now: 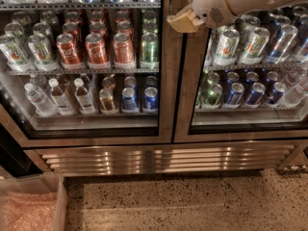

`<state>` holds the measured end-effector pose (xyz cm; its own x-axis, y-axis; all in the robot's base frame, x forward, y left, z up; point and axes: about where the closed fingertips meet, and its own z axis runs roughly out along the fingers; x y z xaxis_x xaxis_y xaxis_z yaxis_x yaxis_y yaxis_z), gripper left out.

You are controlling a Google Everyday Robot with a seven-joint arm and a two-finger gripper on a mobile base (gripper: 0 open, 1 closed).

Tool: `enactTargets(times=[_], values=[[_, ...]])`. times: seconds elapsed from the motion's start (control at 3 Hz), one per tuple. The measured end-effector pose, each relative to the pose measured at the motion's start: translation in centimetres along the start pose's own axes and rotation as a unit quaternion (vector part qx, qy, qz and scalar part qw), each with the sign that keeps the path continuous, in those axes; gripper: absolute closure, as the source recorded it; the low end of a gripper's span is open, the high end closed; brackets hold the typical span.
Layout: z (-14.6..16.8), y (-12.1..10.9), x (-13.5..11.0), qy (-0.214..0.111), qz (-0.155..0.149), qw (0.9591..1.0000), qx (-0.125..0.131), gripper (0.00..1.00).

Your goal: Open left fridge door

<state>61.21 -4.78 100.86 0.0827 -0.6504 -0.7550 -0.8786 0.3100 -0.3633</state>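
Speckled stone floor point(192, 201) runs along the near edge, with a pale plastic bin point(29, 206) at the near left and a steel vent grille point(163, 160) above it at the foot of the fridge; the left fridge door point(86, 61) fills the left half of the camera view, shut, showing red cans point(96, 49) above and water bottles point(60, 97) below; the right door point(250, 81) shows green-and-white and blue cans; the gripper point(183, 19) hangs at the upper middle, in front of the steel uprights where the two doors meet, its white arm point(240, 1) reaching in from the upper right; it is shut, but whether it touches the frame cannot be told; no handle shows; the likely trouble is that, so near the seam, it catches the right door's edge instead, or slides off smooth steel as it pulls, leaving the door sealed
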Motion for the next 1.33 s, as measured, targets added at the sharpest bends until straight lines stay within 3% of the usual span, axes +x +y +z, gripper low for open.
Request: enactTargets(times=[1.33], values=[[-0.26,-0.73,-0.11,-0.001,0.001,1.0000,0.001,1.00]])
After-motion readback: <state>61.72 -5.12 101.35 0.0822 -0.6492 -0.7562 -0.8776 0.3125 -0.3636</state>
